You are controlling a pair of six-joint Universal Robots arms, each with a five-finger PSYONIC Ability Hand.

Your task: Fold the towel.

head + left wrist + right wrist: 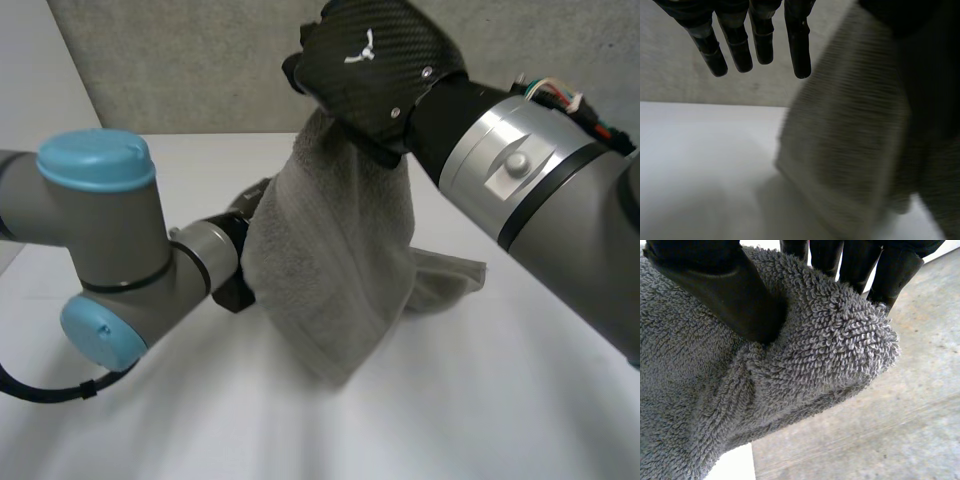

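- Currently right hand (pixel 375 60) pinches towel (pixel 330 270) top between thumb and fingers, letting it hang for folding.
- Left hand (pixel 799 45) fingers straight, empty, beside towel.

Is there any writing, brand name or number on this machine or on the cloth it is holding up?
There are no words or numbers that can be read.
On the back of the right hand: a small white mark, a squiggle-like sign with no letters I can make out.
On the towel: plain grey, no text.
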